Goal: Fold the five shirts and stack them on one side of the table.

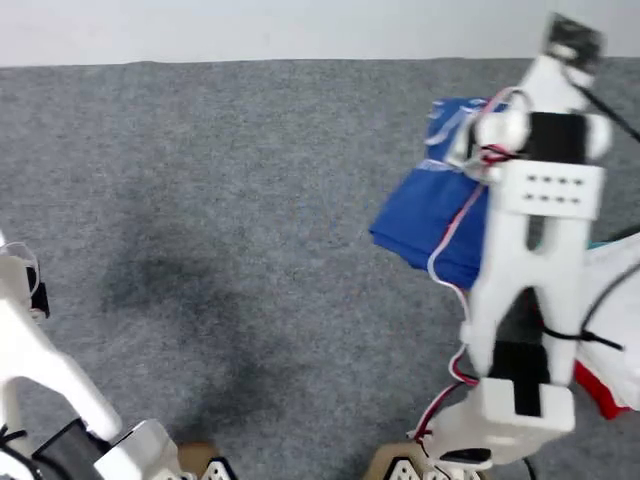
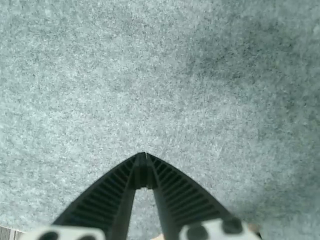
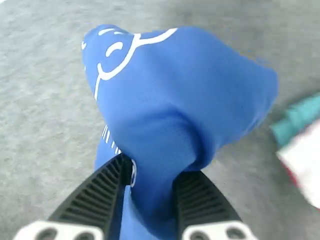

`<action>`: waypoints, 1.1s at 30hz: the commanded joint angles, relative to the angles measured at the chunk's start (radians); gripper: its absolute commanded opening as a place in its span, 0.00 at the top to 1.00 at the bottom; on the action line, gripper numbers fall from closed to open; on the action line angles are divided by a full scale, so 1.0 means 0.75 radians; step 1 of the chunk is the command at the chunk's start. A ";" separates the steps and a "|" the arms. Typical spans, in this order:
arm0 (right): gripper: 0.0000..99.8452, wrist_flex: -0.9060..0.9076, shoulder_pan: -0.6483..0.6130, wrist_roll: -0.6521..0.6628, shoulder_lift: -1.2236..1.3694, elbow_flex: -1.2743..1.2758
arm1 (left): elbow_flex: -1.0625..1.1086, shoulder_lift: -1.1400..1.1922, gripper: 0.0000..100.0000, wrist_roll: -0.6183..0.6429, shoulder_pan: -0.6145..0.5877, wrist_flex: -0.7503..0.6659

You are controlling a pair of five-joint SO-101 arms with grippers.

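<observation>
1. The left gripper is clenched on nothing, tips touching. Only bare grey felt lies under and ahead of it.
2. The right gripper is clamped on the blue shirt. A thick bunch sits between the jaws and the rest balloons ahead of the gripper over the felt. I can't tell whether the far edge touches the table.
3. Beyond the right gripper, off to its side, are a teal garment and a white-and-red garment, close together. That looks like the stack side.
4. Risks as I judge them:
   - The grip is on a wad, not an edge, so layers could slip out and the fold could open mid-carry.
   - Felt is grabby. If the cloth trails, it could drag and unroll.
   - Nothing pins the shirt from the left gripper's side, so any tug moves the whole piece.
   - A loose wire on the right arm hangs right over the shirt and could snag.
   - A bunched drop could land skewed on the pile beside the gripper.
5. Count: two arms, two grippers. There are three garments (one blue, one teal, one white-and-red) against the five named in the task.
</observation>
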 commanded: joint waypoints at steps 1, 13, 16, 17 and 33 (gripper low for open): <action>0.99 0.040 0.159 0.074 -0.101 -0.078 | -0.007 -0.045 1.00 -0.006 -0.004 0.004; 0.99 0.056 0.629 0.284 -0.111 -0.078 | -0.007 -0.043 1.00 -0.012 -0.002 0.004; 0.99 0.075 0.703 0.307 -0.111 -0.078 | -0.007 -0.043 1.00 -0.012 -0.002 0.004; 0.99 0.075 0.729 0.309 -0.111 -0.078 | -0.007 -0.043 1.00 -0.012 -0.002 0.004; 0.99 0.032 1.001 0.423 0.089 -0.070 | -0.007 -0.045 1.00 -0.012 -0.002 0.014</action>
